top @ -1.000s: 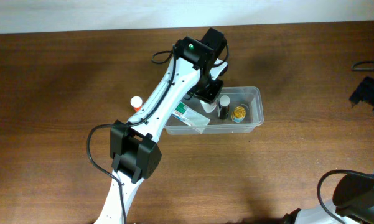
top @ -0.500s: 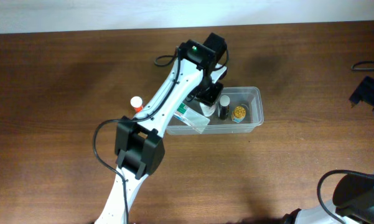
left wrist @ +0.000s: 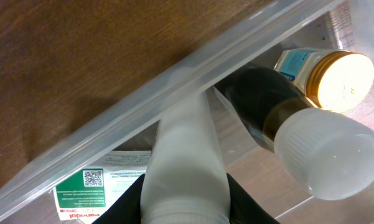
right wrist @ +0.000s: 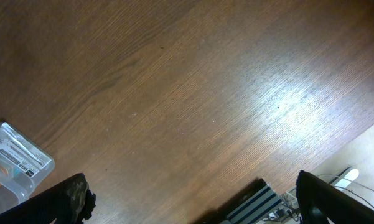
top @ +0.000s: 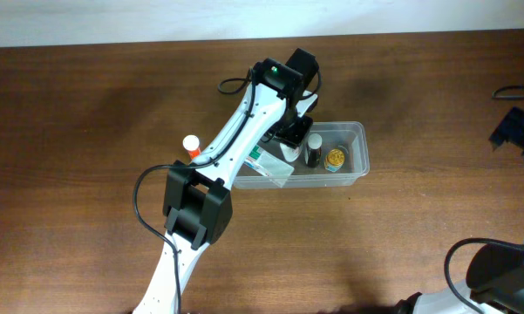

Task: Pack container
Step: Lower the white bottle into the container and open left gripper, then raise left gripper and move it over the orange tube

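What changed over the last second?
The elbow of the left arm eased slightly toward the container. The left gripper stays shut on the white tube inside it. The dark bottle and gold-lidded jar have not moved.

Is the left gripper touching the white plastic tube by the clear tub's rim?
Touching. The left wrist view shows the left gripper with dark fingers pressed against both sides of the white plastic tube.

Brown wood-grain table [top: 70, 131], soft glare [right wrist: 280, 99]
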